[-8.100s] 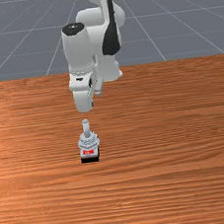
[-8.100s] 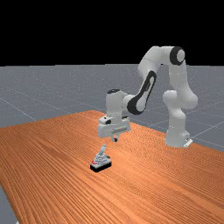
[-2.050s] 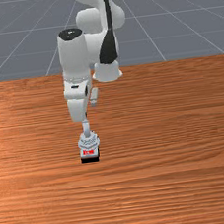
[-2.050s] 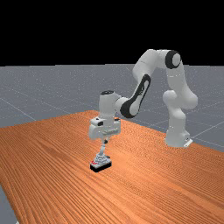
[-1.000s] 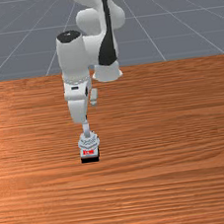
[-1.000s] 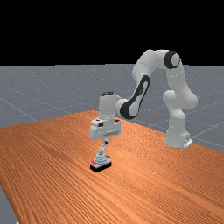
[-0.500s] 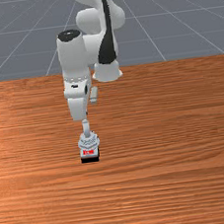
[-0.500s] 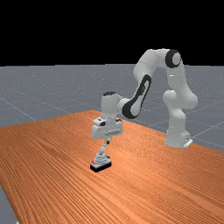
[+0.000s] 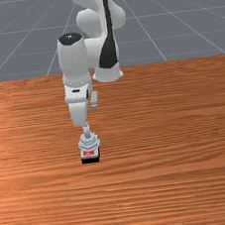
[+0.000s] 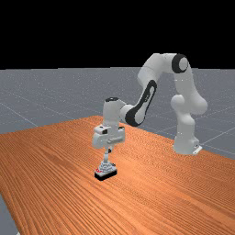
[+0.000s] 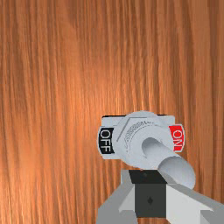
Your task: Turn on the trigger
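"Orange-brown wooden table with lengthwise grain (image 9: pixel 183 185) lies under everything, and behind it is a grey floor with thin pale lines (image 9: pixel 193 19). Where is the gripper?"

"White-and-grey two-finger gripper with dark fingertips (image 10: pixel 109 150) points downward, close above the small switch with light-grey round body and black base (image 10: pixel 106 170). The switch is directly on the table, below the gripper."

"And the fingers, are they wide?"

"No, they are narrow. In the wrist view the dark tips come together, with no gap which I can see, and they hold nothing."

"What about the smooth grey rod-shaped lever (image 11: pixel 159 152)?"

"Its rounded end is just beside the fingertips, on the side of the red ON label with white letters (image 11: pixel 176 137). The black OFF label with white letters (image 11: pixel 105 140) is on the opposite side of the switch. If lever and gripper are touching, I cannot tell."
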